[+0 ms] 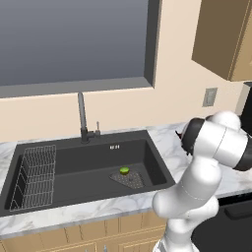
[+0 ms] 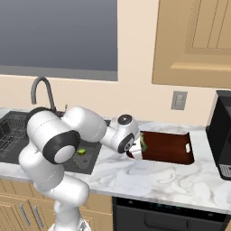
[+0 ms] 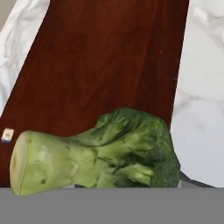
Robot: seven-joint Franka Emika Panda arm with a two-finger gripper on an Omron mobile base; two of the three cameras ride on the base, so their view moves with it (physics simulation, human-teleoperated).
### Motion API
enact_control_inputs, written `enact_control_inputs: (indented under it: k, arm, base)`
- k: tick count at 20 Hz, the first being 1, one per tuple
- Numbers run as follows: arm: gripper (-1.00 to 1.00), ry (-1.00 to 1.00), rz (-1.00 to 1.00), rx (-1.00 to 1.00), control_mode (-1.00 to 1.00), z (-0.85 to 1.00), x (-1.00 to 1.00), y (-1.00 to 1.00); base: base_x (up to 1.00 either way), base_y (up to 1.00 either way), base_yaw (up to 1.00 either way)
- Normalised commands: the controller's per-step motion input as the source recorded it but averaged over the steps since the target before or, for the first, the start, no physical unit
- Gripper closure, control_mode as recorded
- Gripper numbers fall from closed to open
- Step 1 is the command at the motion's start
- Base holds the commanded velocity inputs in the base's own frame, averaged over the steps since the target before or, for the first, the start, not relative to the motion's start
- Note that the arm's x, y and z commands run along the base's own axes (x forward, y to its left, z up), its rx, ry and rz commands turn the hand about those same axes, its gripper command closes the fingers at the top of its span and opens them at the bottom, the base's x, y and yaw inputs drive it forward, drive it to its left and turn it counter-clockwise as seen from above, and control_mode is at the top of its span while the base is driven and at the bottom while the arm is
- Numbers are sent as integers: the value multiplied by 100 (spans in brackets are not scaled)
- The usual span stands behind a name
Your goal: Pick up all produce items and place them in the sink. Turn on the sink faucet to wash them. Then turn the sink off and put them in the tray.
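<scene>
Close under the hand camera the broccoli floret lies sideways between the claw's fingers, pale stem to one side and dark head to the other, gripped by the claw; in the right base view the claw hangs over the near left end of the dark reddish-brown tray, which rests on the marble bench right of the sink; the round lime-green fruit sits on the triangular mesh drain in the basin; a wire rack fills the sink's left end; the faucet stands at the back rim.
</scene>
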Motion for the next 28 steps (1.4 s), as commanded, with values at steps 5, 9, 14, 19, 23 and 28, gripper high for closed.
enact_control_inputs:
  k: [5,9,14,19,23,28]
  arm:
    - [100,0,0,0,-100,-19,6,0]
    - [100,0,0,0,-100,-13,8,0]
    - [100,0,0,0,-100,-4,12,0]
    - [100,0,0,0,-100,-1,17,-2]
    - [100,0,0,1,-100,-3,19,-1]
    - [-100,0,0,1,-100,-9,20,0]
  base:
    - [0,0,0]
    - [0,0,0]
    - [0,0,0]
    - [0,0,0]
    - [0,0,0]
    - [0,0,0]
